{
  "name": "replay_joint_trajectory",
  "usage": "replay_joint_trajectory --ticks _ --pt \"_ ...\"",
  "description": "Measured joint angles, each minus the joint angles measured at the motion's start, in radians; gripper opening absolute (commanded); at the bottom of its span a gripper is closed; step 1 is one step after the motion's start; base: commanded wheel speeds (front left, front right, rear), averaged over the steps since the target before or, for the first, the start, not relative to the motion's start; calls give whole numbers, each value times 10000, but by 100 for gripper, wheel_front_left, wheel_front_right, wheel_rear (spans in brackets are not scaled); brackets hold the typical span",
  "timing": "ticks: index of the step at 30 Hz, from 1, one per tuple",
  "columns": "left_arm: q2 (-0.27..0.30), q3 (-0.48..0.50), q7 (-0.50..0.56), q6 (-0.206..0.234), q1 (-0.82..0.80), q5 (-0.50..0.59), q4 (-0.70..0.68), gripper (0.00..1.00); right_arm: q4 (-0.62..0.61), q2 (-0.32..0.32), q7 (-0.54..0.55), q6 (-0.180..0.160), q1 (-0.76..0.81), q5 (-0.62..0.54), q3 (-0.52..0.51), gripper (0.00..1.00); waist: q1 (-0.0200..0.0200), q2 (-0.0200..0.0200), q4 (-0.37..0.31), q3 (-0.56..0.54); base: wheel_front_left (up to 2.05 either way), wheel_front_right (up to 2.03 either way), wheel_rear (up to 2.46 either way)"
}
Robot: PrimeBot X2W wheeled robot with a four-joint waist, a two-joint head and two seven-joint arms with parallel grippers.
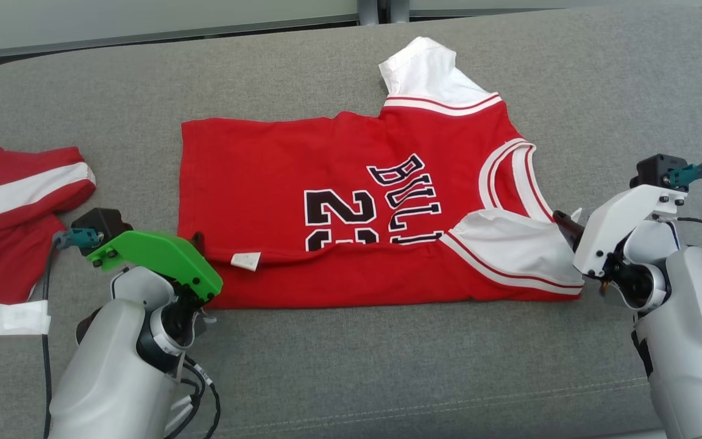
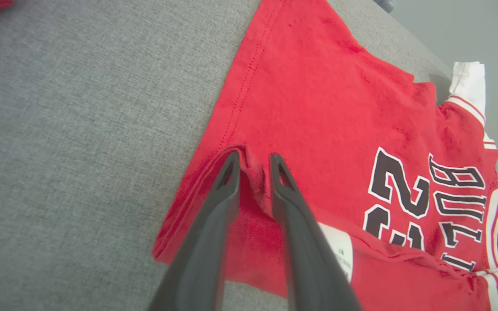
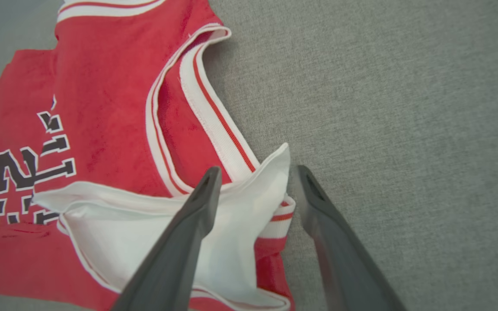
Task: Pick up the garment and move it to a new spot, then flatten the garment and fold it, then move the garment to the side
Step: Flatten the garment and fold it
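A red jersey (image 1: 339,183) with white sleeves and black lettering lies on the grey cushion (image 1: 387,366), its near edge folded over so a white label (image 1: 246,260) shows. My left gripper (image 1: 197,244), under its green mount, sits at the jersey's left hem. In the left wrist view the jersey (image 2: 318,108) has a ridge of red cloth pinched up inside the narrow left gripper (image 2: 254,160). My right gripper (image 1: 563,221) is at the near white sleeve (image 1: 509,238). In the right wrist view the right gripper (image 3: 258,172) stands open, straddling the white sleeve's corner (image 3: 270,172).
A second red-and-white garment (image 1: 10,207) lies bunched at the cushion's left end, close to my left arm. The cushion's back edge (image 1: 205,36) runs along the top, with a pale surface beyond it. Bare grey cushion stretches along the front and right.
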Motion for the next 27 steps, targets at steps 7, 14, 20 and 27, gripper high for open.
replay_joint_trajectory --ticks 7,14,20,27 --pt "-215 182 -635 -257 -386 -88 299 100 418 -8 -861 0 -566 90 46 100 0 0 -19 95 0 0 0" --pt "-123 178 -1250 -631 -416 65 424 100 268 -291 -1820 2 -747 378 395 100 0 0 -45 59 0 0 0" --pt "184 155 -1990 -892 144 370 -61 100 -460 -769 -2564 0 -438 566 639 100 0 0 -46 -88 0 0 0" --pt "353 -65 -2685 -1024 1240 617 -897 100 -1666 -1081 -3181 0 701 727 291 100 0 0 24 -366 0 0 0"
